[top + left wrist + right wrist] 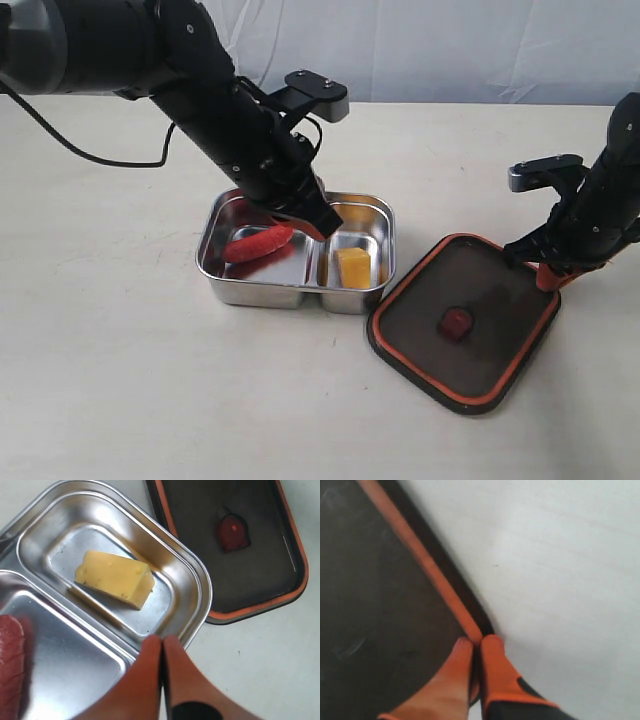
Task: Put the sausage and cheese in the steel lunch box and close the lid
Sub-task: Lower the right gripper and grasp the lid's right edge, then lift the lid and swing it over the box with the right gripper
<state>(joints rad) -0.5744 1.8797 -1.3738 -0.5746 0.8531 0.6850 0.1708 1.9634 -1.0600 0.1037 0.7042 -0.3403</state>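
Right wrist view alone shows right claw (pixel 477 641) pinching the lid (pixel 375 605) at its rim; left claw (pixel 162 639) closed, empty.

We see both arms slanting down, the left gripper (pixel 162 640) with fingers pressed together, the right gripper (pixel 479 642) pinching the lid (pixel 490 300) by its rim.

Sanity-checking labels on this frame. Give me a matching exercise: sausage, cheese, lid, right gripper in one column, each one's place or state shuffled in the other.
Column 1:
1. sausage
2. cheese
3. lid
4. right gripper

Column 2:
A. shut on the lid's rim
B. in the smaller compartment of the steel lunch box
C. in the larger compartment
D. on the table beside the box

Pairs: 1-C, 2-B, 3-D, 4-A
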